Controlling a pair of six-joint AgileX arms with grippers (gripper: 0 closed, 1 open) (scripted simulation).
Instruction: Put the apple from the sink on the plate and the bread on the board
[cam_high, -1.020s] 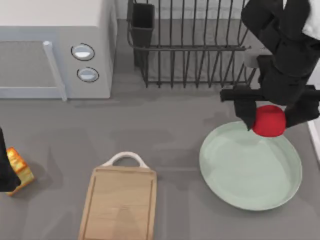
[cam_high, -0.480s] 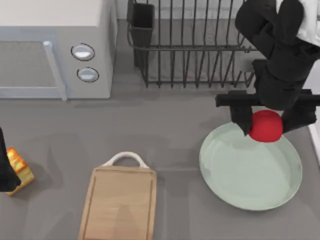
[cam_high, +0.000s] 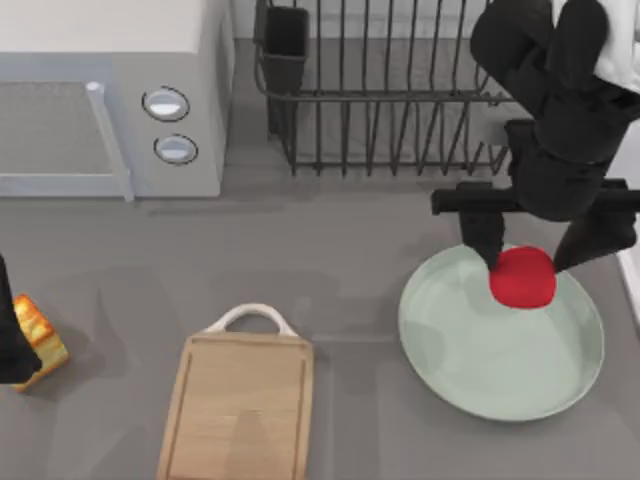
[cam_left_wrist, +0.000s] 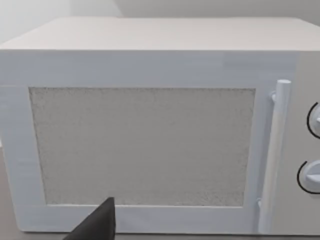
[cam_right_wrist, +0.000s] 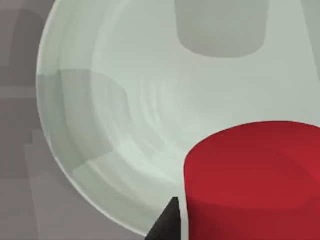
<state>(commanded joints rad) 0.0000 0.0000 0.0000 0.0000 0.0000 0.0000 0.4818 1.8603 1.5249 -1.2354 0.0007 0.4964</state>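
Two arms | right gripper (cam_high: 528, 250) over plate (cam_high: 470, 370), far right – jaws spread, apple (cam_high: 522, 277) just let go, in the air above its far part | left gripper (cam_high: 12, 345) at left desk edge beside bread (cam_high: 38, 335) – grip unclear | board (cam_high: 240, 410) bare

Grey table (cam_high: 330, 255): microwave (cam_high: 110, 95), rack (cam_high: 380, 90), plate (cam_high: 500, 370), board (cam_high: 238, 410), bread (cam_high: 38, 340).

Top cam looked down at a slant over the table (cam_high: 330, 270). Left wrist cam faced the microwave (cam_left_wrist: 150, 130) front, close. Right wrist cam sat very near the plate (cam_right_wrist: 125, 115), shared with top.
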